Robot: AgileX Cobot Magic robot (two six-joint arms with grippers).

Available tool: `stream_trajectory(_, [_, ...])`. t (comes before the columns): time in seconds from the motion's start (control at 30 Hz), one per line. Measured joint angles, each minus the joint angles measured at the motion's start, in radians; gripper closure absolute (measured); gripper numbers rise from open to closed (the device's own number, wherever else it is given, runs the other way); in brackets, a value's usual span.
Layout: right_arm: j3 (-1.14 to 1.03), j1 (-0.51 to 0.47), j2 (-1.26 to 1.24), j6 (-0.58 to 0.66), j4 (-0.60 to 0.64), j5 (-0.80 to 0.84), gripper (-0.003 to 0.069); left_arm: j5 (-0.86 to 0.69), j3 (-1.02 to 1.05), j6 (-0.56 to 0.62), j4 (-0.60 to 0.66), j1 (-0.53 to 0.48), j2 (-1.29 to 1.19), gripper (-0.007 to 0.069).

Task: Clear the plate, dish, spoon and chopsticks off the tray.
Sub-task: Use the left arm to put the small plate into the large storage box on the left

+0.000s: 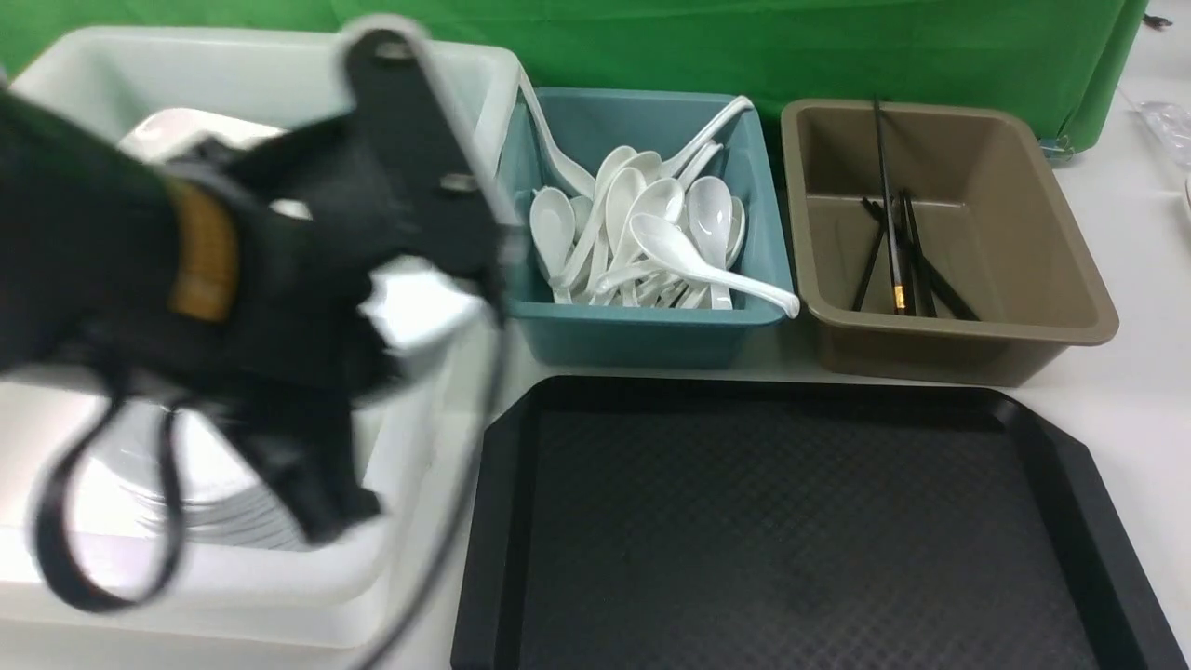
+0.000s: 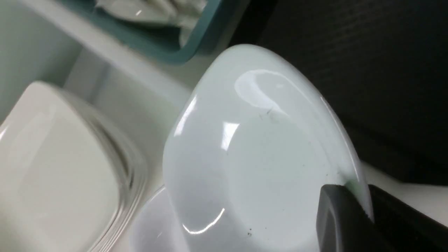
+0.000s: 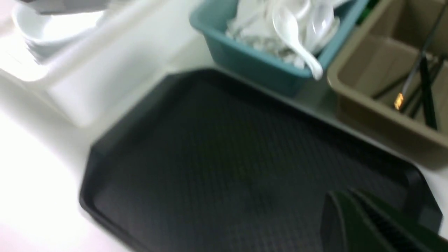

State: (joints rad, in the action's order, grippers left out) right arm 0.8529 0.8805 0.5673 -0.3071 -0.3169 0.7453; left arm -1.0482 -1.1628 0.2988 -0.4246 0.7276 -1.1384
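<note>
Plate (image 2: 259, 157) hung pinched at its rim by our left fingers (image 2: 344, 213), over the white bin (image 1: 279, 577) at 9 o'clock of the tray (image 1: 800, 521) | stack (image 2: 59, 168) just beside | right fingers (image 3: 371, 220) pressed together, empty

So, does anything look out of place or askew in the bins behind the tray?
Yes. In the teal bin, one spoon lies across the heap with its handle poking out over the front rim. The sticks in the brown bin look fine.

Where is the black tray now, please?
In the front view the tray lies on the right, just before the teal bin and the brown bin, with the white tub at its left.
</note>
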Motion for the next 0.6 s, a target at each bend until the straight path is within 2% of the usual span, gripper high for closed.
stream_trajectory(0.03, [0.000, 0.000, 0.000, 0.000, 0.001, -0.005, 0.0640, 0.002, 0.005, 0.000, 0.000, -0.009, 0.002, 0.0603])
stream_trajectory(0.13, [0.000, 0.000, 0.000, 0.000, 0.004, -0.021, 0.0639, 0.065, 0.091, 0.117, -0.005, -0.160, 0.012, 0.0603])
stream_trajectory(0.23, [0.000, 0.000, 0.000, 0.001, 0.010, -0.019, 0.0639, 0.138, 0.158, 0.146, -0.019, -0.245, 0.012, 0.0603])
stream_trajectory(0.27, [0.000, 0.000, 0.000, 0.001, 0.010, -0.020, 0.0639, 0.138, 0.164, 0.148, -0.019, -0.245, 0.012, 0.0603])
stream_trajectory(0.3, [0.000, 0.000, 0.000, 0.002, 0.021, -0.013, 0.0639, 0.197, 0.208, 0.157, -0.048, -0.285, 0.012, 0.0603])
stream_trajectory(0.6, [0.000, 0.000, 0.000, 0.037, 0.052, 0.034, 0.0639, 0.279, 0.312, 0.186, -0.085, -0.323, -0.041, 0.0587])
